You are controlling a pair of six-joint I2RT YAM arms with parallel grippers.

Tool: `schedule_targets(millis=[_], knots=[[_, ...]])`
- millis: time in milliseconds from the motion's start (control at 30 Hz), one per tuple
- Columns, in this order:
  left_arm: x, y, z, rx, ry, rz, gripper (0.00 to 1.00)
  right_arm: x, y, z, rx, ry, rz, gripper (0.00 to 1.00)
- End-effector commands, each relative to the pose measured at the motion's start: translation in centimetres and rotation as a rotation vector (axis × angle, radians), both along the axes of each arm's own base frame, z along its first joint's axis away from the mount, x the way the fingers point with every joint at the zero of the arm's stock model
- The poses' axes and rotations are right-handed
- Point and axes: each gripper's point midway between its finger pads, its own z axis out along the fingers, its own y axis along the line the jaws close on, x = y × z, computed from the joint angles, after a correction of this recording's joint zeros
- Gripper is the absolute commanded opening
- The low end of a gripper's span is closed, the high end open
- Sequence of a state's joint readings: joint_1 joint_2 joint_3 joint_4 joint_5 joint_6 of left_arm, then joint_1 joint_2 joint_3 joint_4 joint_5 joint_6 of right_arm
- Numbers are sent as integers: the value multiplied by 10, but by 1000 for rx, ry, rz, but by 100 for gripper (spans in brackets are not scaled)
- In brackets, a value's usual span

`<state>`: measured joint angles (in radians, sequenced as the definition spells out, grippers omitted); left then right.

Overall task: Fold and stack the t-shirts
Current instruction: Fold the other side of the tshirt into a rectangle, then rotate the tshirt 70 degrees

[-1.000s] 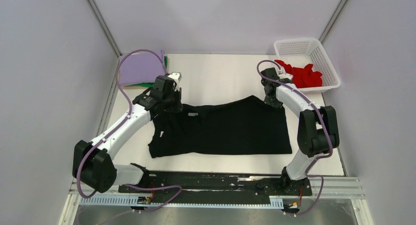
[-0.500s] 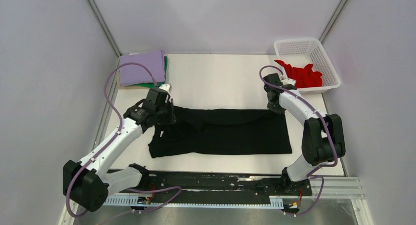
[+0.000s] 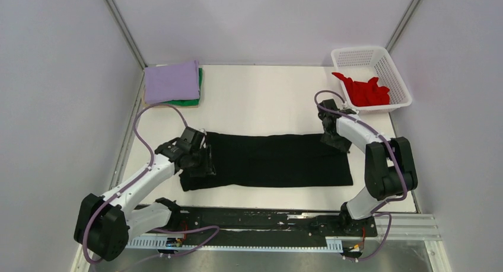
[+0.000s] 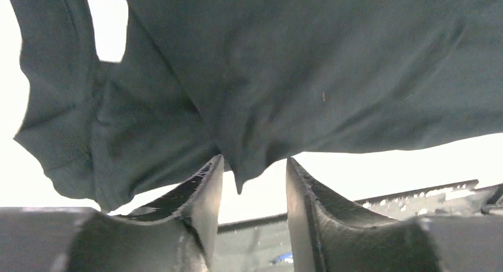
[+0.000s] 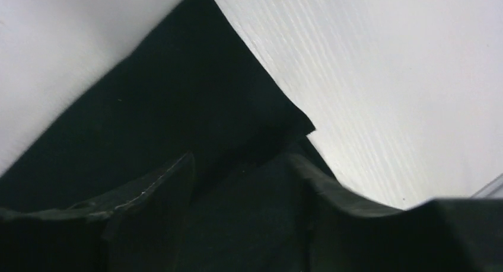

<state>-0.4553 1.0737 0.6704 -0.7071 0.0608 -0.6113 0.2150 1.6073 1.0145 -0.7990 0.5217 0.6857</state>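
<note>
The black t-shirt (image 3: 273, 159) lies folded into a long band across the middle of the table. My left gripper (image 3: 204, 159) hangs over its left end. In the left wrist view that gripper (image 4: 254, 159) is open, and a point of black cloth (image 4: 296, 76) dips between the fingertips without being pinched. My right gripper (image 3: 335, 136) is at the band's far right corner. Seen from the right wrist, this gripper (image 5: 243, 156) is open low over the shirt corner (image 5: 178, 106). A lilac t-shirt (image 3: 172, 81) lies folded on a green one (image 3: 193, 100) at the back left.
A white lattice basket (image 3: 391, 67) at the back right holds a crumpled red t-shirt (image 3: 365, 89). Grey walls close in the left, right and back sides. A black rail (image 3: 267, 218) with the arm bases runs along the near edge.
Both grippers brought the black shirt's far edge toward the near side, folding it over into a narrower band. Both jaws then went from shut to open and let go of the cloth.
</note>
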Motion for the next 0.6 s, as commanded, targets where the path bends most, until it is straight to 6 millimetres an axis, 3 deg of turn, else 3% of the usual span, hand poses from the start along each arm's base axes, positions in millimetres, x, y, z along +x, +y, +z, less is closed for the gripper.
schedule_targets(millis=[0,33,67,100,133,300,367,467,533,567], knots=[[-31,-12,4,-109,85,6,64,-24,-20,15,-94,-25,-164,69],[-33,-14,10,-130,64,-2,70,-28,-27,22,-128,-27,-188,73],[-34,-15,15,-143,59,-6,89,-29,-31,28,-147,-51,-234,81],[-33,-15,22,-156,28,-12,95,-31,-34,35,-163,-65,-263,89],[-30,-16,31,-160,2,-18,98,-31,-36,42,-173,-81,-283,99],[-3,-24,67,-189,-123,-27,100,-12,-23,63,-83,-157,-229,100],[18,-33,72,-211,-169,-6,100,7,0,63,39,-202,-120,100],[50,-58,73,-297,-200,23,100,34,58,60,327,-282,112,100],[66,-76,60,-349,-162,26,100,44,92,57,479,-321,239,100],[78,-83,45,-356,-131,41,100,47,99,54,515,-325,262,100]])
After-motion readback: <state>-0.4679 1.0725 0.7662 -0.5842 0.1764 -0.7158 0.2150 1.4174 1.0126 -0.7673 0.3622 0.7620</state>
